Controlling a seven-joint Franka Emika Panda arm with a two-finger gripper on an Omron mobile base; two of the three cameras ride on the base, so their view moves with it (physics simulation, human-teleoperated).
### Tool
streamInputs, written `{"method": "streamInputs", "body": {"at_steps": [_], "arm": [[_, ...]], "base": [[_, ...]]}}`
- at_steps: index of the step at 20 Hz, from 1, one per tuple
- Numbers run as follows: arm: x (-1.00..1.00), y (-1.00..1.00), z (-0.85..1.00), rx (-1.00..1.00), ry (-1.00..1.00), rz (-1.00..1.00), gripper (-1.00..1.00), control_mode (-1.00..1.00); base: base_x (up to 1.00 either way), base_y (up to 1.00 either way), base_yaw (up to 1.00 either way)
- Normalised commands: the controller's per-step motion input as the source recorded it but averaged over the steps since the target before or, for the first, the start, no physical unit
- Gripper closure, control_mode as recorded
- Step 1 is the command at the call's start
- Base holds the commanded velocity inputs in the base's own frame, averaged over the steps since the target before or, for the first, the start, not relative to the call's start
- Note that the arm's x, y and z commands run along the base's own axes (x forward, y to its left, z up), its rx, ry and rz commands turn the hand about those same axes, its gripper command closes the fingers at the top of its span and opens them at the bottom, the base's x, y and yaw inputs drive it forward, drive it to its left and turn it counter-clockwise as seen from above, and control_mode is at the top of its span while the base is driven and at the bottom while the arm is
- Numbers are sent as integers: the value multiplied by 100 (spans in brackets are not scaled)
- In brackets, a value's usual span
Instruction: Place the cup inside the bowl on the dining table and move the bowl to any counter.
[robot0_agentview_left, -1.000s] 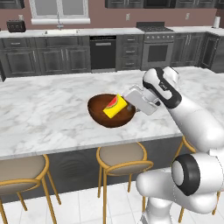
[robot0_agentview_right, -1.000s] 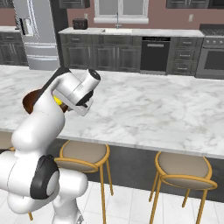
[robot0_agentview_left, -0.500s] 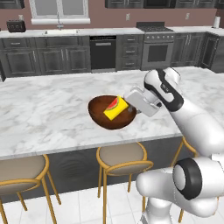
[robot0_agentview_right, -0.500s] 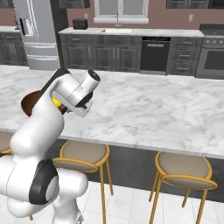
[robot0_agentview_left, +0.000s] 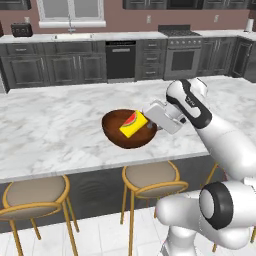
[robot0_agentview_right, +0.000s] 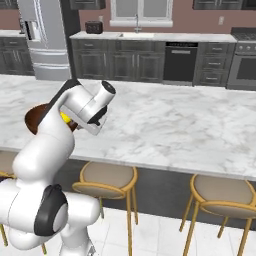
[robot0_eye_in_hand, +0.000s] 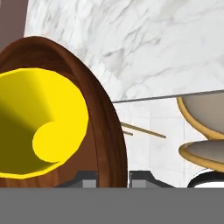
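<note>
Bowl (cup inside) near table's front edge, fingers clamped on its rim.

Bowl mostly hidden behind arm; cup cut off at left edge

Small yellow cylindrical cup with red mark, round dark reddish-brown wood-look bowl, white grey-veined marble dining table top, gold-legged stool

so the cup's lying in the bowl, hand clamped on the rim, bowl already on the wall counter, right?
Not quite. The cup lies in the bowl and the hand grips its rim, but the bowl is at the dining table, not the wall counter, as the left base view shows.
</note>
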Motion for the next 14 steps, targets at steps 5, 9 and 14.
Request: {"method": "streamInputs", "body": {"at_steps": [5,9,14], "arm": [[0,0,0,0,0,0,100,100],[0,0,0,0,0,0,100,100],[0,0,0,0,0,0,100,100]], "base": [[-6,100,-4],[0,100,-4],[0,100,-4]]}}
